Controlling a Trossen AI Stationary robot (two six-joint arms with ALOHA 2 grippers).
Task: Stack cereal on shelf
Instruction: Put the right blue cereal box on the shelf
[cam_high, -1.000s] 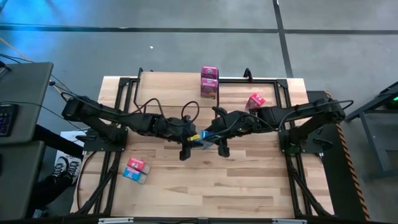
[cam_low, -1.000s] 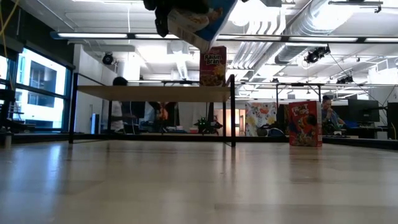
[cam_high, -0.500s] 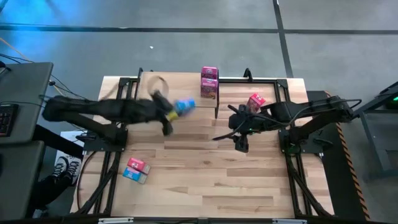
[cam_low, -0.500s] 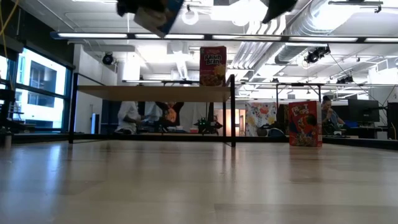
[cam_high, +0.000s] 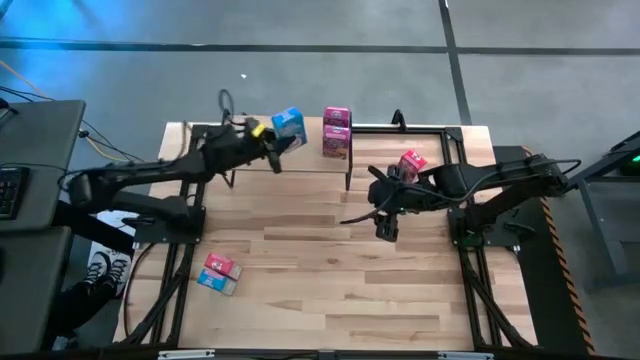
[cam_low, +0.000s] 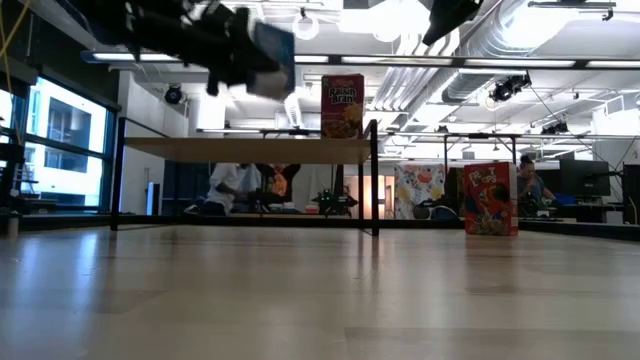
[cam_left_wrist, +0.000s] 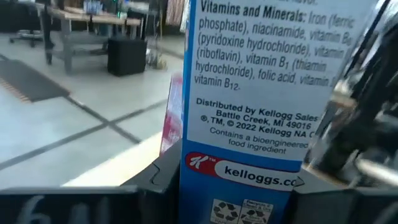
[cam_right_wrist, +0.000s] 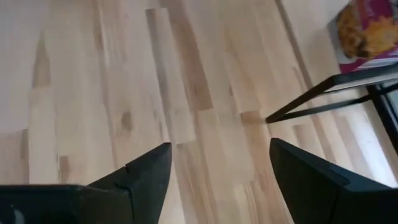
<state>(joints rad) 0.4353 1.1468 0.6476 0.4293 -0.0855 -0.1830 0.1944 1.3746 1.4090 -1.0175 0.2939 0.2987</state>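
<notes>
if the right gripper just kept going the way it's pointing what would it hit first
Probably the bare tabletop. The right gripper is open and empty, angled down at the planks. A black shelf leg and a pink cereal box lie off to one side, apparently outside that line.

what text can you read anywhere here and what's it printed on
Blue cereal box held in the left claw:
"Vitamins and Minerals: Iron"
"Distributed by Kellogg Sales"
"Battle Creek, MI 49016"
"kelloggs.c", rest cut off
Box on the shelf, low view: "Raisin Bran"
Red box on the table: too blurred.
</notes>
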